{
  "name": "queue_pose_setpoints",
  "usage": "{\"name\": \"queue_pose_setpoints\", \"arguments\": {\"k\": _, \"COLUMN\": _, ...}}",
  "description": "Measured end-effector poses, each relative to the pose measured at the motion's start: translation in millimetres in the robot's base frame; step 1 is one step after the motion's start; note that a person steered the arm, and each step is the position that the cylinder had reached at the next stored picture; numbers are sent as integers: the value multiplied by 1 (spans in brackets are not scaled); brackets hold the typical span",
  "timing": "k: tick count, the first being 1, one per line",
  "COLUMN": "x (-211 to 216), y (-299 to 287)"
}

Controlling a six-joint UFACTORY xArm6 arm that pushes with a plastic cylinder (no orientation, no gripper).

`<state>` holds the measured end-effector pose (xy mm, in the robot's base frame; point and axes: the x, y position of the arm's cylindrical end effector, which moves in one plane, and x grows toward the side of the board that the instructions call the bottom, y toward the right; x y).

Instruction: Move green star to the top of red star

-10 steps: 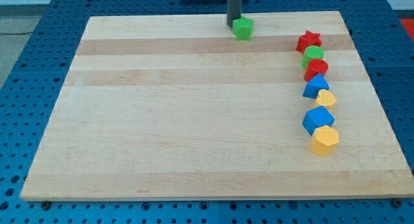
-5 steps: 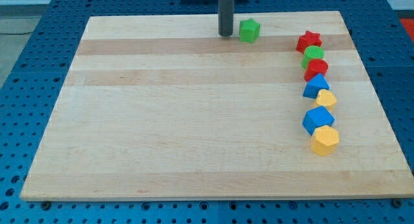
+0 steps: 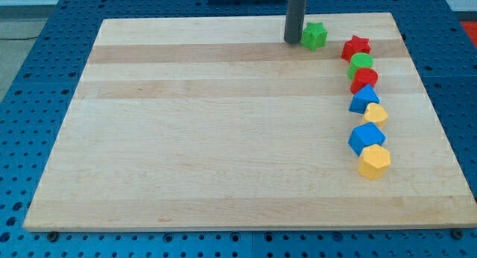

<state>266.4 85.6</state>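
The green star (image 3: 314, 36) lies near the board's top edge, right of centre. My tip (image 3: 293, 41) stands right against its left side. The red star (image 3: 356, 47) lies to the green star's right and slightly lower, with a small gap between them. It heads a column of blocks running down the right side of the board.
Below the red star lie a round green block (image 3: 362, 63), a red block (image 3: 364, 80), a blue block (image 3: 364, 99), a yellow block (image 3: 376, 113), a second blue block (image 3: 366, 137) and a second yellow block (image 3: 374, 162). The wooden board (image 3: 223, 139) lies on a blue perforated table.
My tip went from the green star's top left to its left side, then moved right. The green star slid right, closer to the red star.
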Motion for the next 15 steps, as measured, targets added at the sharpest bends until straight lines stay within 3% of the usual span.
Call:
{"name": "queue_pose_setpoints", "arguments": {"k": 3, "x": 0, "y": 51}}
{"name": "queue_pose_setpoints", "arguments": {"k": 9, "x": -18, "y": 64}}
{"name": "queue_pose_setpoints", "arguments": {"k": 13, "x": -18, "y": 41}}
{"name": "queue_pose_setpoints", "arguments": {"k": 15, "x": -17, "y": 64}}
